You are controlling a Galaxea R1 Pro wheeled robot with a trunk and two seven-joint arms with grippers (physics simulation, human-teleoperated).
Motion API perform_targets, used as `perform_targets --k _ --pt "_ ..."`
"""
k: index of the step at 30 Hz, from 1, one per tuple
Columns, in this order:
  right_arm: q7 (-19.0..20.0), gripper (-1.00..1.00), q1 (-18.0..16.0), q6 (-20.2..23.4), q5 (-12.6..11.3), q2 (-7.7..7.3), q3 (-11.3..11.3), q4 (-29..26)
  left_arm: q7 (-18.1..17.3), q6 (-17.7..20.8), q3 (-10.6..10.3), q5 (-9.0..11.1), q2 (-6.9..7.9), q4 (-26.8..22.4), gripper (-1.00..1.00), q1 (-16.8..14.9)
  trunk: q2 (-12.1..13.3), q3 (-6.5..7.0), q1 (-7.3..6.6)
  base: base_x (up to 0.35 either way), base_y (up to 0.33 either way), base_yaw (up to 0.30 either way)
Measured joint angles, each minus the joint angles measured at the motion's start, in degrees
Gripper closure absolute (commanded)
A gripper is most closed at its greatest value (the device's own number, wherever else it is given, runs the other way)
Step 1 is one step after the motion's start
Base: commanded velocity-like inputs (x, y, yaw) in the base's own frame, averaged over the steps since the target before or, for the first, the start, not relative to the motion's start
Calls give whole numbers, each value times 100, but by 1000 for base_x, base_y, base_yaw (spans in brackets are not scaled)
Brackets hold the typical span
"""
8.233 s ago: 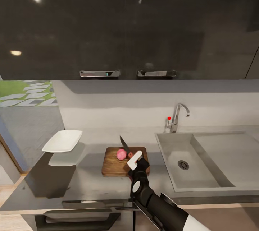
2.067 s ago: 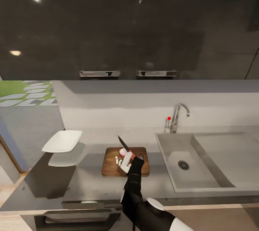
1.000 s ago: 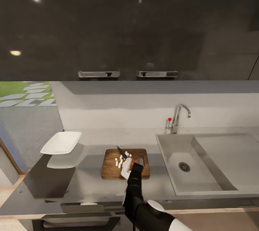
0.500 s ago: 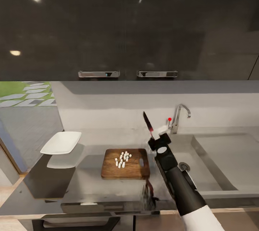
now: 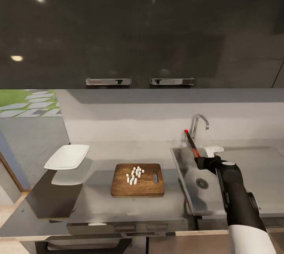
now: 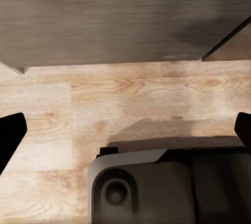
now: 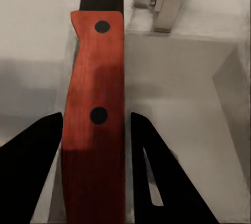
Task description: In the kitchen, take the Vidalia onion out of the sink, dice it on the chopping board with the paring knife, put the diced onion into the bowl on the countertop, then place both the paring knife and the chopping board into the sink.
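The Vidalia onion lies as small white diced pieces (image 5: 134, 174) in a cluster on the brown chopping board (image 5: 138, 185), which rests on the grey countertop (image 5: 102, 202). My right gripper (image 5: 202, 156) is shut on the paring knife (image 5: 190, 142) and holds it above the left part of the sink (image 5: 190, 190). The dark blade points up and back toward the faucet (image 5: 198, 121). In the right wrist view the red handle (image 7: 95, 114) sits between my black fingers (image 7: 31, 174) over the basin (image 7: 183, 104). The white bowl (image 5: 68, 156) stands left of the board. My left gripper (image 6: 125, 130) is open over the floor.
Dark wall cabinets (image 5: 138, 29) hang above the counter. The sink's drain (image 5: 202, 183) and flat drainboard (image 5: 252, 171) lie to the right. The left wrist view looks down on wooden floor (image 6: 130, 93) and the robot's dark base (image 6: 167, 187).
The onion went from a whole pink ball to white dice on the board. Over the last half second my right arm swung right with the knife, from beside the board to over the sink.
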Motion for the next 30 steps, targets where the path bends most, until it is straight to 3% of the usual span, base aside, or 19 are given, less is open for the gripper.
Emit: perform_targets --k 5,9,17,24,30 --pt "84 100 1 5 -11 -155 -358 183 1 -4 2 2 -1 23 -100 0 0 0 0 0 0 0" --pt "93 100 1 -3 -16 -265 -402 536 1 -8 2 2 -1 30 -100 0 1 0 0 0 0 0" --pt "72 100 1 -51 -1 -292 -403 1120 1 -71 -1 -2 3 31 -100 0 0 0 0 0 0 0" --pt "-32 100 0 -947 4 -293 -411 2086 2 -104 1 2 6 59 -100 0 0 0 0 0 0 0" --pt "-163 100 -1 -1134 -3 -283 -398 2353 2 -105 1 2 8 84 -100 0 0 0 0 0 0 0"
